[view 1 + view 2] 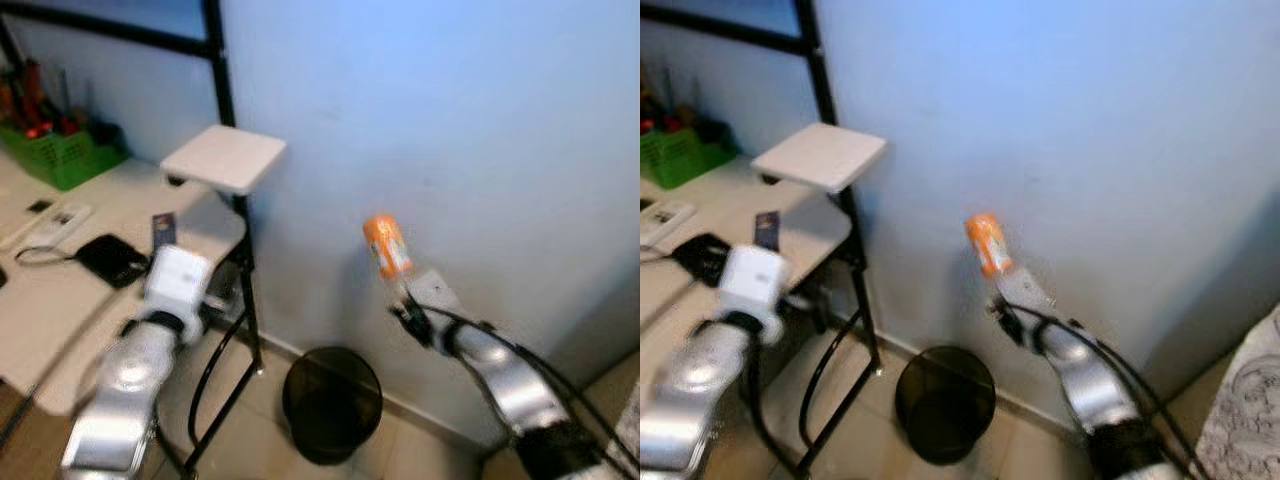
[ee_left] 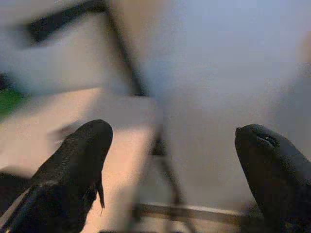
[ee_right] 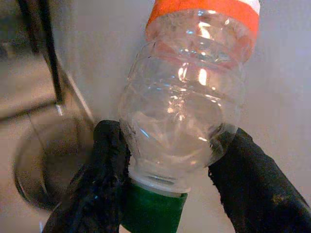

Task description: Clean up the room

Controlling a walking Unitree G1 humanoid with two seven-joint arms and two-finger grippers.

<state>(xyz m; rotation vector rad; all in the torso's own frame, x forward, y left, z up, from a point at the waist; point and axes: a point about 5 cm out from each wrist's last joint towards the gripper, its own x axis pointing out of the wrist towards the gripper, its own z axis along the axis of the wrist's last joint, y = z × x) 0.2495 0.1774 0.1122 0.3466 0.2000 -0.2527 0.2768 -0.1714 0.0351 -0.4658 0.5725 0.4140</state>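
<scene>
At the far left a green basket (image 1: 62, 152) of red-handled tools sits at the back of a pale desk (image 1: 75, 300), with a black pouch (image 1: 112, 259) and a white remote (image 1: 55, 222) lying nearer the front. The left gripper (image 2: 170, 160) is raised over the desk's corner — its two black fingers stand wide apart with nothing between them, and the scene beyond them is blurred. Just beside it a black metal frame (image 1: 232, 150) carries a small white square shelf (image 1: 224, 157) against the blue wall (image 1: 450, 130). On the tiled floor below, a round black bin (image 1: 332, 402) stands close to the wall. Further right, the right gripper (image 3: 170, 165) is clamped on a clear plastic bottle (image 3: 187, 107) with an orange label and a green cap — the fingers pinch its neck end, cap toward the wrist, so the bottle points up and is held above and slightly right of the bin.
</scene>
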